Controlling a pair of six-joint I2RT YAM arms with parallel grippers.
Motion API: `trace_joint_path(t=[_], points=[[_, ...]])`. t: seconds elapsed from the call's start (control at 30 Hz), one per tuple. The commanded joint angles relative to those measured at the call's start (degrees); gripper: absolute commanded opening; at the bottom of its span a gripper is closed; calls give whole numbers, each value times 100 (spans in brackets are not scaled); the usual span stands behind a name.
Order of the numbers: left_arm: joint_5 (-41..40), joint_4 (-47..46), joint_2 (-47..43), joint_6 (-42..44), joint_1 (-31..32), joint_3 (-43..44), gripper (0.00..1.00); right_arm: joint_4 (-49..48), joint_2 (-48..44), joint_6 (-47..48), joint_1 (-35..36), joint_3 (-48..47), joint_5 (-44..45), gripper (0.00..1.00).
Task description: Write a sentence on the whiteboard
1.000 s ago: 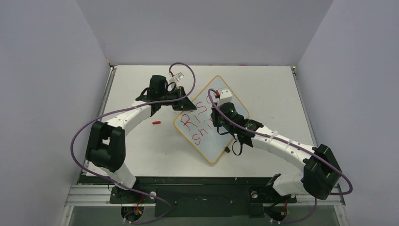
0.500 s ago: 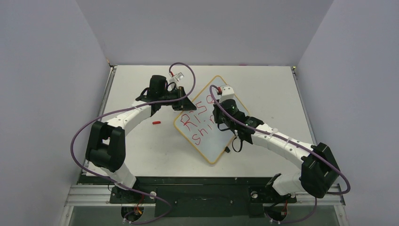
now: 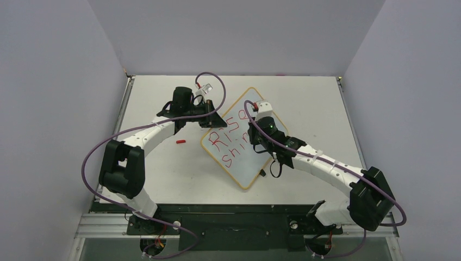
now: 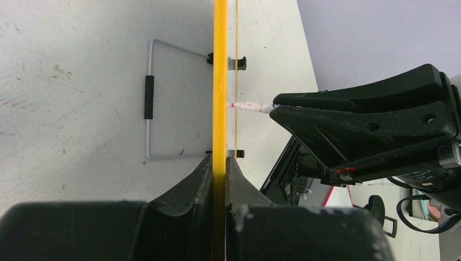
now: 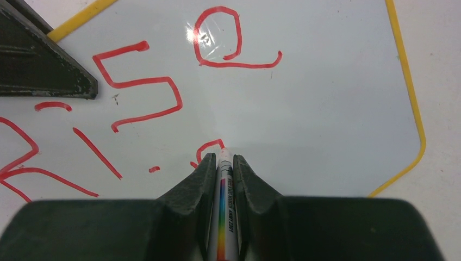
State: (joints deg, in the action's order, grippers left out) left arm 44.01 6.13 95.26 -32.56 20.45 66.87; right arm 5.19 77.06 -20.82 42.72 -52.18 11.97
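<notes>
The whiteboard (image 3: 242,166) stands tilted up like a diamond on the table, with red letters "RISe" and "shi" on it. My left gripper (image 3: 209,120) is shut on its yellow frame (image 4: 219,81) at the upper-left edge, seen edge-on in the left wrist view. My right gripper (image 3: 255,137) is over the board's middle, shut on a white marker (image 5: 224,182) with a rainbow stripe. The marker's tip touches the board (image 5: 326,98) at the end of a small red arc in the second row of letters. The tip also shows in the left wrist view (image 4: 250,106).
A small red marker cap (image 3: 181,142) lies on the table left of the board. A grey wire stand (image 4: 149,98) and two black clips (image 4: 237,62) sit on the board's edge. My left gripper (image 5: 38,60) shows at the top left of the right wrist view.
My right gripper has shifted slightly toward the right over the board with the marker. The left arm and the board have not moved.
</notes>
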Motion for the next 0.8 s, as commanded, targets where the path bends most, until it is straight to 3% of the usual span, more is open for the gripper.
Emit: trace_joint_path(t=[0.0, 0.77], points=[[-85, -269, -256, 184, -36, 85, 0, 0, -282, -89, -27, 192, -77, 0], [-112, -232, -311, 204, -41, 84, 0, 210, -562, 99, -67, 69, 97, 0]])
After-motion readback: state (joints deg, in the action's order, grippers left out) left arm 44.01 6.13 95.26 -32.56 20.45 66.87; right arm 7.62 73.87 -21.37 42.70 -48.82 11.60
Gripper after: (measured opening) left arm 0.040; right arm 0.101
